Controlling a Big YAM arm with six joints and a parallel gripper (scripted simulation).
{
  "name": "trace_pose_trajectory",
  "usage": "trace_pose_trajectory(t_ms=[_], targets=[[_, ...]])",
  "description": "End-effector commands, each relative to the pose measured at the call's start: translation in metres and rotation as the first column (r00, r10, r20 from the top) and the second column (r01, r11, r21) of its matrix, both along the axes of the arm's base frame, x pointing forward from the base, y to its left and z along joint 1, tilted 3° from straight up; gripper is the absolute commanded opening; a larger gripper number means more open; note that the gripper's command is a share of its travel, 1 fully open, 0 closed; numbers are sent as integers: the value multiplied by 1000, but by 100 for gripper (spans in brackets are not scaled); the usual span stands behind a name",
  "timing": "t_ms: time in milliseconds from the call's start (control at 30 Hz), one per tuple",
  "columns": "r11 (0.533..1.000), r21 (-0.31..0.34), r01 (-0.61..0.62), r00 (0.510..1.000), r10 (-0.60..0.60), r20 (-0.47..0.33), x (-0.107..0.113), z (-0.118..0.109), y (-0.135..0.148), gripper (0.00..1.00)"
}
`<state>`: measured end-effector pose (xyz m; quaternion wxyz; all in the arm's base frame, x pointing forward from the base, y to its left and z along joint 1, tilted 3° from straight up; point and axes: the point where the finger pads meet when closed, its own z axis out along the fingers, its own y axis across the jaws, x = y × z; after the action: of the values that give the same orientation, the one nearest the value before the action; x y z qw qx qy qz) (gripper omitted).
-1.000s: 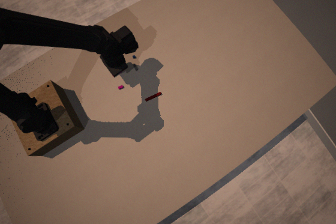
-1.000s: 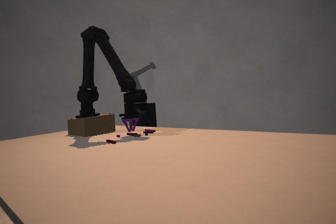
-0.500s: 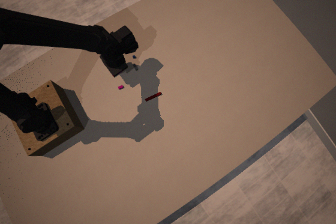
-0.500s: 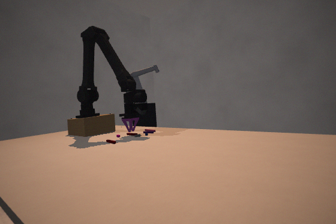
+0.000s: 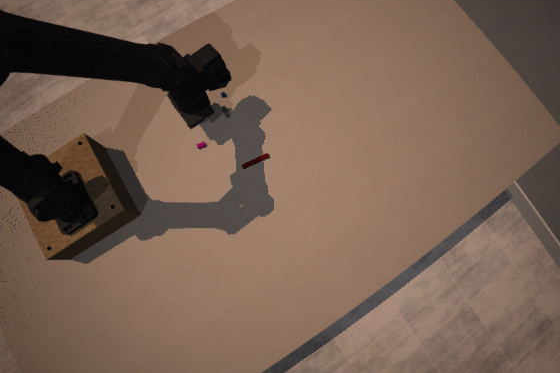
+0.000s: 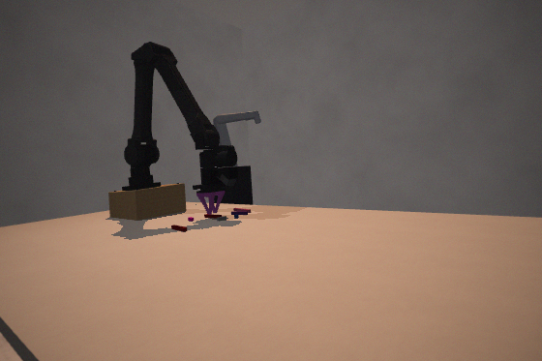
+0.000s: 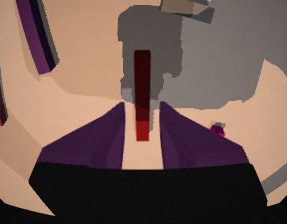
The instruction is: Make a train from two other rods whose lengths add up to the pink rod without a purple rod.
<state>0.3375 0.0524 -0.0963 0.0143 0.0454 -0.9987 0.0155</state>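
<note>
Dim grey room, tan tabletop. The hand sits low, fingers part-way apart, astride the red rod's near end, gripping nothing. Pinched that far off-centre, the rod could swivel and nudge the magenta rod nearby.

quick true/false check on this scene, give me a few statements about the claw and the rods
1. The claw has its purple fingers on either side of a dark red rod. True.
2. The small magenta rod touches the red rod lying farther out on the table. False: they lie well apart.
3. The arm stands on a wooden block. True.
4. The long purple rod lies between the claw's fingers. False: it lies off to one side.
</note>
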Motion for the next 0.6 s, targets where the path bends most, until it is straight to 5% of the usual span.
trace_pose_trajectory(t_ms=[0, 567], targets=[[1000, 2, -4, 1000, 4, 9, 6, -6, -2, 24], [1000, 1, -5, 1000, 5, 2, 4, -13, -2, 24]])
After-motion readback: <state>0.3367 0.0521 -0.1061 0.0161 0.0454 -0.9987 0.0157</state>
